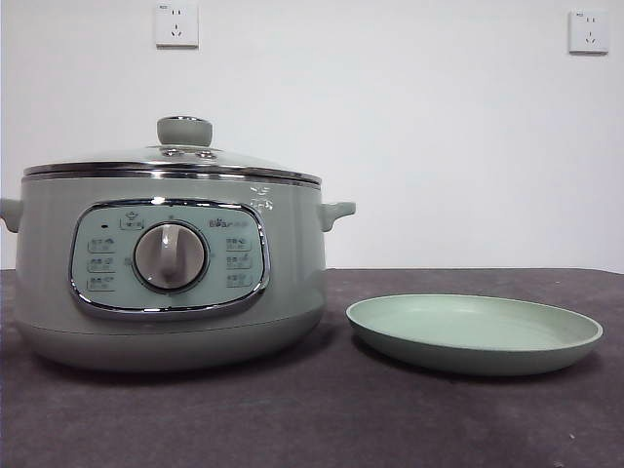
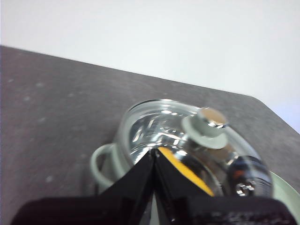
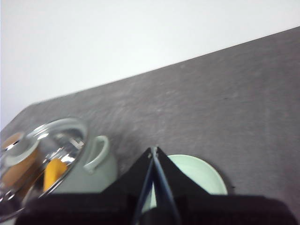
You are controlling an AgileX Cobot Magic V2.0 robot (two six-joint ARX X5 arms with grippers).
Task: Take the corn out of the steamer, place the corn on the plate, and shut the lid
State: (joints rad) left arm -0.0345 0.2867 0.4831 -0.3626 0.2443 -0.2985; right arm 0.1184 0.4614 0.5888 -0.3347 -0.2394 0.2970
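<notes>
The sage-green steamer [image 1: 171,273] stands at the table's left with the glass lid [image 1: 175,161] resting shut on it, green knob [image 1: 184,130] on top. Through the glass the yellow-orange corn [image 2: 187,171] shows inside the pot; the right wrist view also catches the corn [image 3: 53,172] under the lid [image 3: 44,150]. The pale green plate [image 1: 475,331] lies bare to the steamer's right. My left gripper [image 2: 153,152] hangs shut above the lid [image 2: 183,136]. My right gripper [image 3: 153,151] hangs shut above the plate [image 3: 197,176]. Neither arm appears in the front view.
A dark grey cloth [image 1: 312,419] covers the table. White wall behind carries two sockets [image 1: 176,24]. The steamer's side handle [image 1: 336,210] sticks out toward the plate.
</notes>
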